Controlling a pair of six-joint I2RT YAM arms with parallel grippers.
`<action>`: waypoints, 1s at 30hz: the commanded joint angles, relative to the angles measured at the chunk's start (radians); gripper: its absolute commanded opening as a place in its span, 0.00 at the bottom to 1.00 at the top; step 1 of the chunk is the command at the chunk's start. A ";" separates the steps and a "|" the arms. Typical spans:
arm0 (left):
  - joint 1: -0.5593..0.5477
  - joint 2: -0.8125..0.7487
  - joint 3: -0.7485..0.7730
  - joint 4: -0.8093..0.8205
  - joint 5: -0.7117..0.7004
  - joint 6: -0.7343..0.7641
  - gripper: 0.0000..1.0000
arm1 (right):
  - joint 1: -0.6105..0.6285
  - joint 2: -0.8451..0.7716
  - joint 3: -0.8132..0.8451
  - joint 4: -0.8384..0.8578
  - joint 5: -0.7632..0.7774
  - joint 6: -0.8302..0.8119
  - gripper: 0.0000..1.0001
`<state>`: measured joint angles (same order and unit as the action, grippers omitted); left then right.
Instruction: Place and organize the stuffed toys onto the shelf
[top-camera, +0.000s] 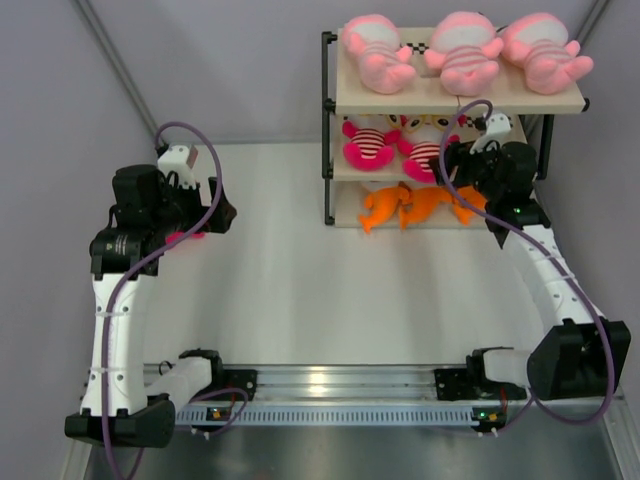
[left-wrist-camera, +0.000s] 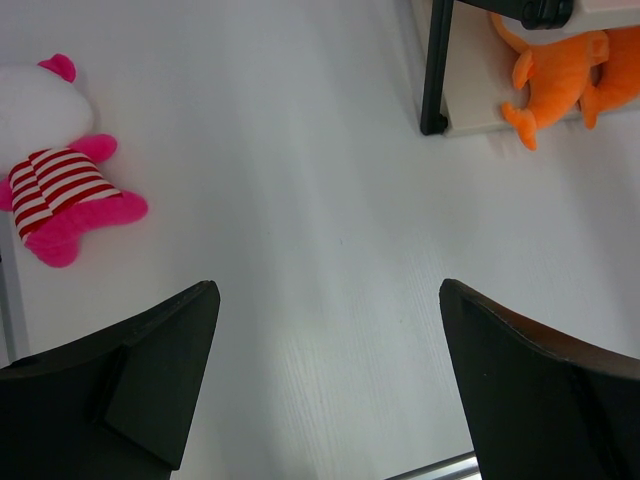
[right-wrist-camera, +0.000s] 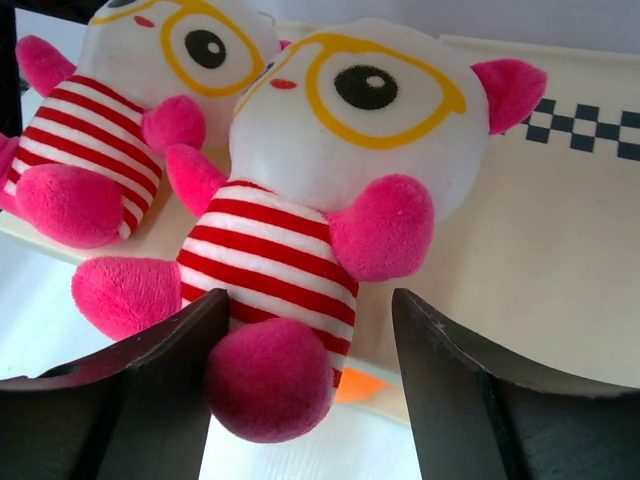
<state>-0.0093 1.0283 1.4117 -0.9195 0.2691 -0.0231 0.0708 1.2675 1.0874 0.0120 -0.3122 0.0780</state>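
Note:
The shelf (top-camera: 400, 100) stands at the back right. Three pale pink toys (top-camera: 460, 50) lie on its top board, two hot-pink toys (top-camera: 372, 146) on the middle board, and orange toys (top-camera: 420, 205) on the bottom board. My right gripper (top-camera: 462, 160) is open at the middle tier. In the right wrist view (right-wrist-camera: 310, 310) a foot of the nearer hot-pink toy (right-wrist-camera: 300, 200) lies between the fingers, against the left one. A third hot-pink toy (left-wrist-camera: 60, 190) lies on the table, left of my open, empty left gripper (left-wrist-camera: 330, 300); in the top view (top-camera: 185, 237) the arm mostly hides it.
The shelf's black front post (left-wrist-camera: 435, 70) and an orange toy (left-wrist-camera: 560, 75) show at the upper right of the left wrist view. Grey walls close in the table on both sides. A metal rail (top-camera: 340, 385) runs along the near edge between the arm bases.

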 joint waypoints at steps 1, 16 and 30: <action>0.002 -0.001 0.021 0.039 0.025 0.014 0.98 | -0.002 -0.078 0.023 -0.046 0.076 -0.021 0.68; 0.002 -0.034 -0.019 0.025 -0.028 0.116 0.98 | 0.027 -0.287 -0.020 -0.193 0.064 0.044 0.64; 0.146 0.053 -0.221 0.033 -0.419 0.279 0.98 | 0.076 -0.188 -0.113 -0.058 0.057 0.236 0.25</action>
<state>0.0883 1.0794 1.1954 -0.9199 -0.1154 0.2237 0.1375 1.0336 0.9565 -0.1410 -0.2794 0.2844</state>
